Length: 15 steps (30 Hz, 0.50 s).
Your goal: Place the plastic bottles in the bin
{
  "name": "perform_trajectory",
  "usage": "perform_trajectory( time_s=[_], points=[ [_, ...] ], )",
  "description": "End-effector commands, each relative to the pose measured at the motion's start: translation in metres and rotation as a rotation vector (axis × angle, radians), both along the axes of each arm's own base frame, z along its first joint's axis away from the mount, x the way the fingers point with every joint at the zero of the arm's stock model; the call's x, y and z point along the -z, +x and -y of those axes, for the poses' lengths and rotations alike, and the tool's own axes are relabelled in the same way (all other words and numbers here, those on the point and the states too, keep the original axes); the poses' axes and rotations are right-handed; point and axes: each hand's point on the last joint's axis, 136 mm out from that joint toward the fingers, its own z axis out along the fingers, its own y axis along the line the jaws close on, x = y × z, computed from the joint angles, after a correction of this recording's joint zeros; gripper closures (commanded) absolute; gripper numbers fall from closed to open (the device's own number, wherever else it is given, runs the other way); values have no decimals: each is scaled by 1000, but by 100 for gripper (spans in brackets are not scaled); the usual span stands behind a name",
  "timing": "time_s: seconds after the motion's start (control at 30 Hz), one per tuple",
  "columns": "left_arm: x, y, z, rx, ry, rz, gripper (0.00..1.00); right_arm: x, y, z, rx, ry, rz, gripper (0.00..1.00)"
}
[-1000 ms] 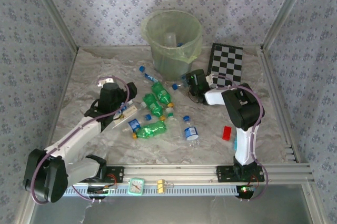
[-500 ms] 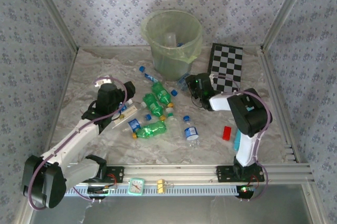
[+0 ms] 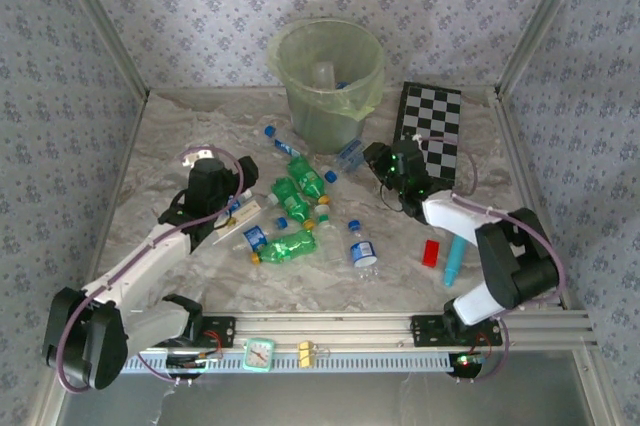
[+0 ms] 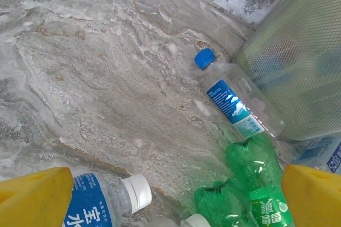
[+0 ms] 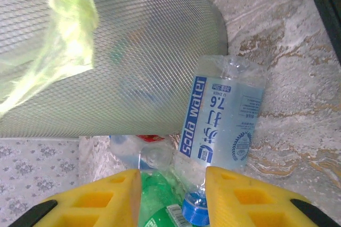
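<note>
r gripper [image 5: 173, 178] was empty, the soda water bottle [image 5: 224, 115] lying by the bin [image 5: 133, 51] just beyond. l gripper [image 4: 176, 184] hung wide open.

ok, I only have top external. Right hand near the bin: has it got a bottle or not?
Observer: No. Right wrist view has the right hand empty, with a clear soda water bottle lying beyond its fingers.
Operator: Bottle over the bin yet?
Observer: No. It sits outside, against the mesh-patterned outer wall of the bin. I cannot tell whether they touch.
Operator: Left hand?
Observer: The left hand is open and holds nothing. A white-capped bottle lies by one finger and a green bottle by the other.
</note>
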Motion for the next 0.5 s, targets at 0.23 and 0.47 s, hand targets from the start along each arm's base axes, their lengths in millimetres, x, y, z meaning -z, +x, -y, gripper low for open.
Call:
perform_trajectory(
  time_s=[0.23, 0.47],
  points=[
    [-6, 9, 5, -2, -42, 28, 0, 16, -9, -9, -80, -164, -74, 42],
    [-3, 5, -1, -13, -15, 22, 0, 49, 15, -39, -132, -217, -158, 22]
  ],
)
